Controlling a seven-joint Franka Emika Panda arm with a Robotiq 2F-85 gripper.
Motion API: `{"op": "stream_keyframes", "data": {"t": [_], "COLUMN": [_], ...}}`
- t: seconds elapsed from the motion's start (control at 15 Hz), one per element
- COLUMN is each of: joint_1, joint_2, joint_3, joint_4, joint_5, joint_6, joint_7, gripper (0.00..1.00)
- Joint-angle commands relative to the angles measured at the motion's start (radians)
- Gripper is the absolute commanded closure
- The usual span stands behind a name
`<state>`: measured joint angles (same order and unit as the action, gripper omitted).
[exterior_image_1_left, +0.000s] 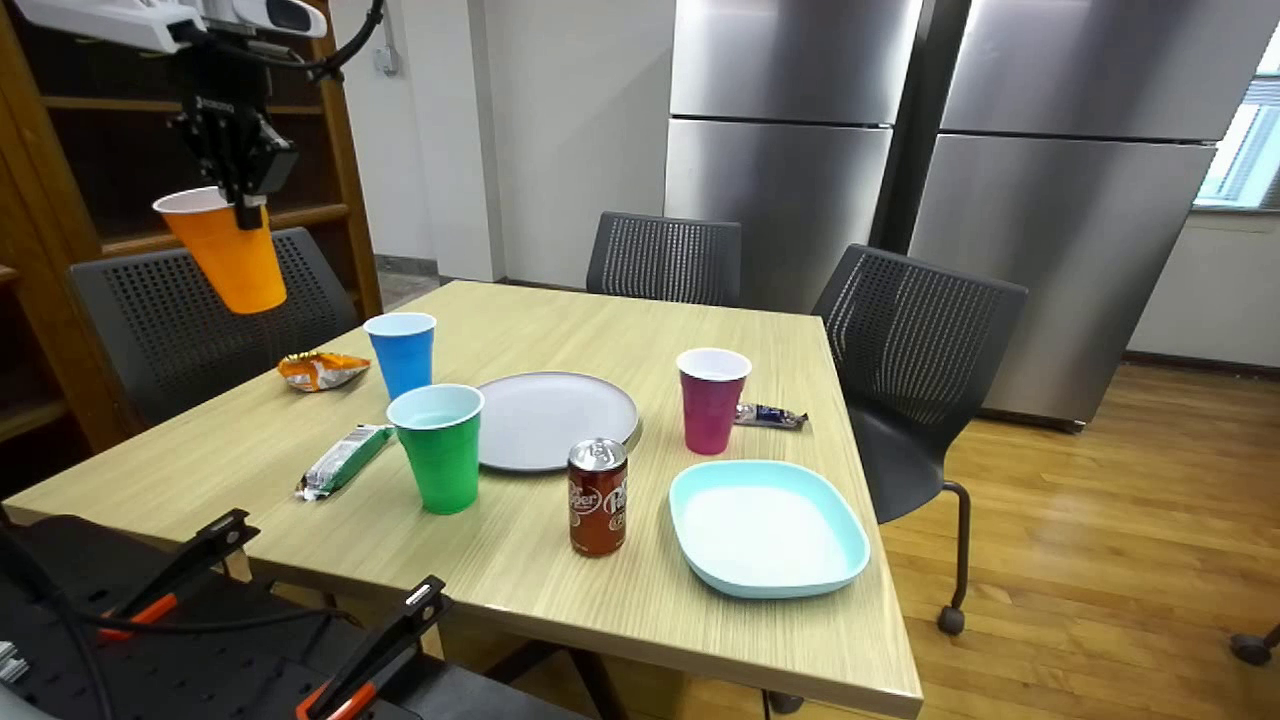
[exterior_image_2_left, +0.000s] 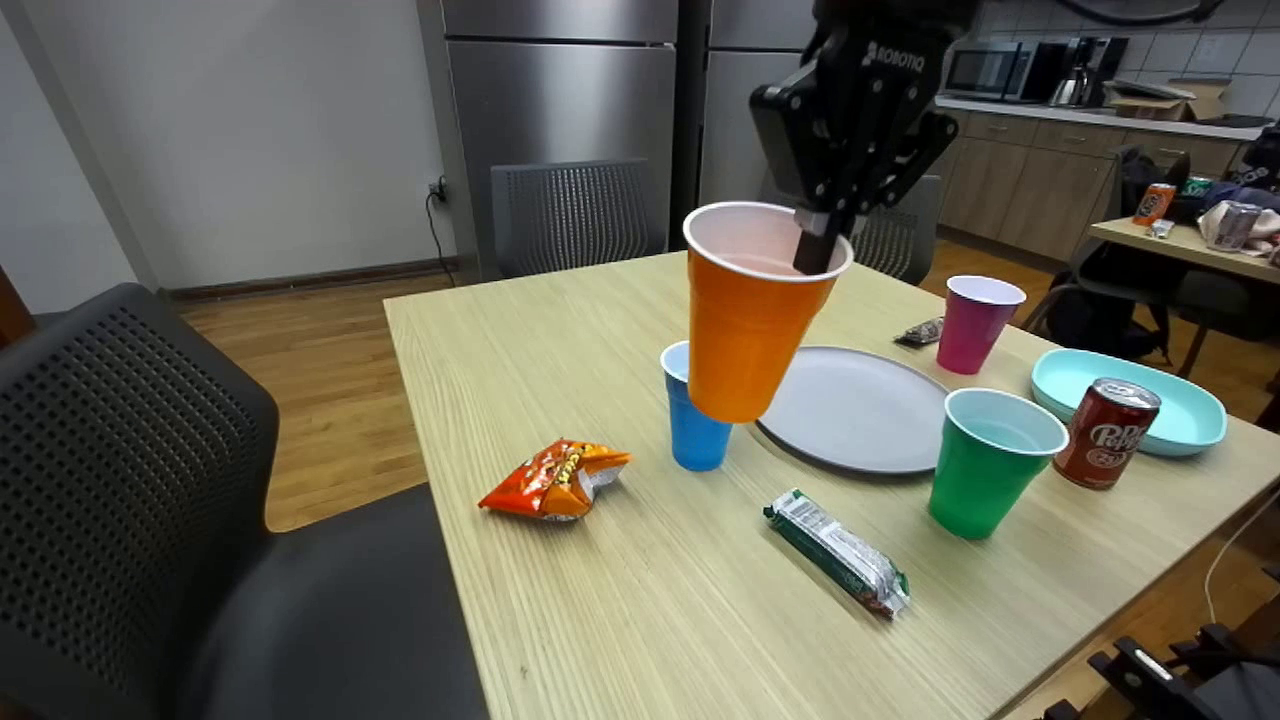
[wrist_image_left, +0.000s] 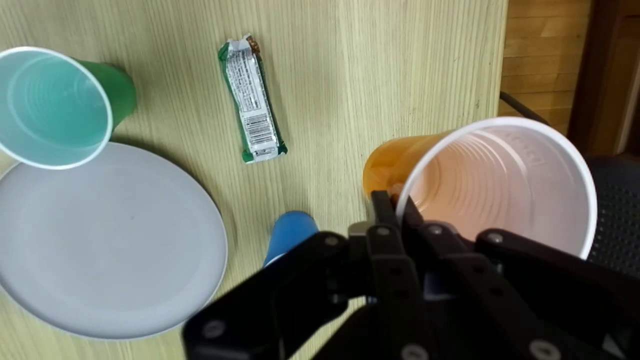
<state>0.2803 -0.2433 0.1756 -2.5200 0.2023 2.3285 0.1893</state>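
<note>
My gripper (wrist_image_left: 392, 202) is shut on the rim of an orange cup (wrist_image_left: 500, 185), one finger inside its wall and one outside. In both exterior views the orange cup (exterior_image_1_left: 232, 265) (exterior_image_2_left: 745, 345) hangs tilted above the table, mouth up. Its white inside looks empty in the wrist view. Below and near it stand a blue cup (exterior_image_2_left: 697, 430) and an orange snack bag (exterior_image_2_left: 560, 480). A green-wrapped bar (wrist_image_left: 252, 100) lies on the table beside a green cup (exterior_image_1_left: 440, 460) and a grey plate (wrist_image_left: 115, 240). The gripper hides part of the blue cup in the wrist view.
A purple cup (exterior_image_1_left: 712, 410), a dark-wrapped bar (exterior_image_1_left: 770, 416), a Dr Pepper can (exterior_image_1_left: 598, 510) and a turquoise tray (exterior_image_1_left: 850, 545) are on the wooden table (exterior_image_1_left: 720, 640). Black chairs (exterior_image_2_left: 130, 430) stand around it. A wooden bookcase (exterior_image_1_left: 345, 170) stands behind the arm.
</note>
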Motion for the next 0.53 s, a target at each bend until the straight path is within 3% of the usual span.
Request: {"op": "stream_keyframes", "data": {"t": [0.0,0.47], "joint_1": [-0.042,-0.125], "joint_2": [-0.051,-0.028], "joint_3": [-0.041,-0.152], "joint_4": [0.038,0.119], "joint_5": [0.022,0.023], "joint_6": [-0.098,-0.162], "joint_7": [-0.104,-0.237], "gripper": [0.99,0.99]}}
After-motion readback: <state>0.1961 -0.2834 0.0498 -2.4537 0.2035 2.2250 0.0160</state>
